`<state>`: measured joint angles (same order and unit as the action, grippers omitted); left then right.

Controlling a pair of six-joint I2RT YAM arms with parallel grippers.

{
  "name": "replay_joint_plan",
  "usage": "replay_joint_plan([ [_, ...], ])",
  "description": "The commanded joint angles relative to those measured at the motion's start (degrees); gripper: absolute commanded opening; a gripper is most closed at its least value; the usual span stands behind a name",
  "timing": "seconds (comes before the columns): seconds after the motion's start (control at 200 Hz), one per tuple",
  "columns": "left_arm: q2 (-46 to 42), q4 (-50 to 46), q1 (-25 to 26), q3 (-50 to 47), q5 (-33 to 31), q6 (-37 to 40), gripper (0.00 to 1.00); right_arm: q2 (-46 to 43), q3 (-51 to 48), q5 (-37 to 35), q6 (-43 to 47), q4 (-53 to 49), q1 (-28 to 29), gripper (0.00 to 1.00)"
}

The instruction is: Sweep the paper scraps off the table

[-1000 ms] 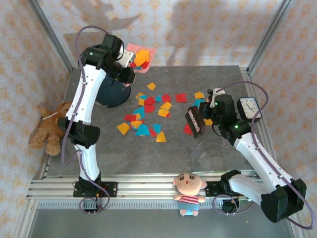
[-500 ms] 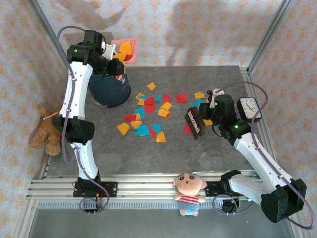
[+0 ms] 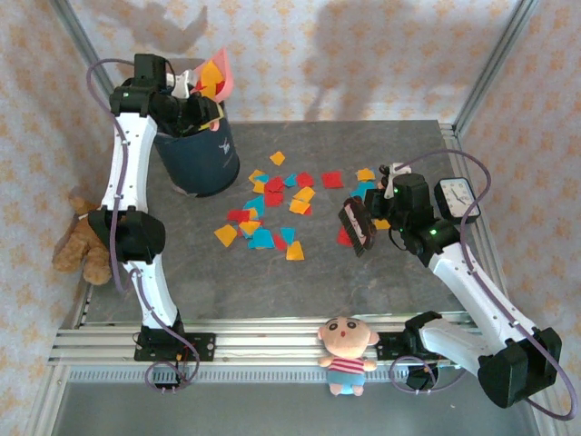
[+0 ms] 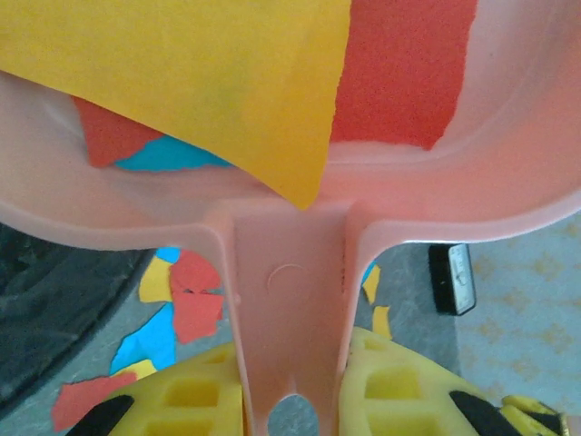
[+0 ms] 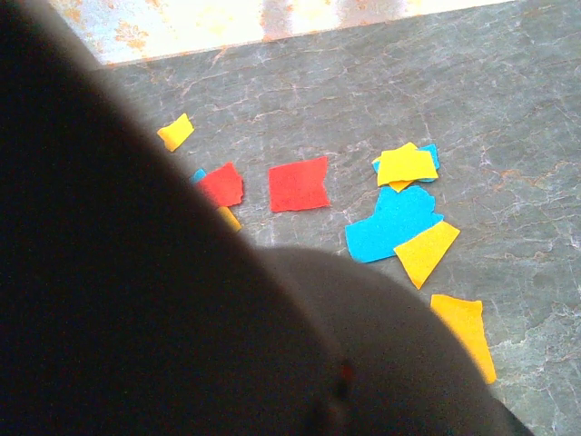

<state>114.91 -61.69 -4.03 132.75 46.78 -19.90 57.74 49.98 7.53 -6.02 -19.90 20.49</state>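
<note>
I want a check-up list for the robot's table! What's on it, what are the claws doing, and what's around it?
Surface: table, dark grey stone pattern.
Job's things: paper scraps scattered mid-table; more in the pink dustpan, tilted above a dark bin.
Clutter: teddy bear off the left edge, doll at the near rails, clock at right.
Grippers: left gripper shut on the dustpan handle; right gripper shut on a brush.
Cables: purple cables looping along both arms.
Surroundings: floral walls.

Grey table: paper scraps mid, dark bin far-left, clock rt edge.
</note>
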Motion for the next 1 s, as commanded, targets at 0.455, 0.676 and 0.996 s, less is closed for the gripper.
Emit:
replay_joint_plan([
  [0.455,-11.6,35.9,-2.5,-23.7,10.6,-26.5,0.00,-1.3,-0.1,0.2,-0.7,0.1,0.3,0.00],
  [0.676,-14.2,46.5,-2.6,-30.5,12.0,-34.3,0.00,-1.2,-0.2,0.3,-0.9,0.3,0.4,0.00],
  [0.996,-17.0,62.1,-2.6,-40.2,12.3,-46.0,0.00,-1.2,-0.1,0.7,-1.0,0.5,0.3,0.00],
])
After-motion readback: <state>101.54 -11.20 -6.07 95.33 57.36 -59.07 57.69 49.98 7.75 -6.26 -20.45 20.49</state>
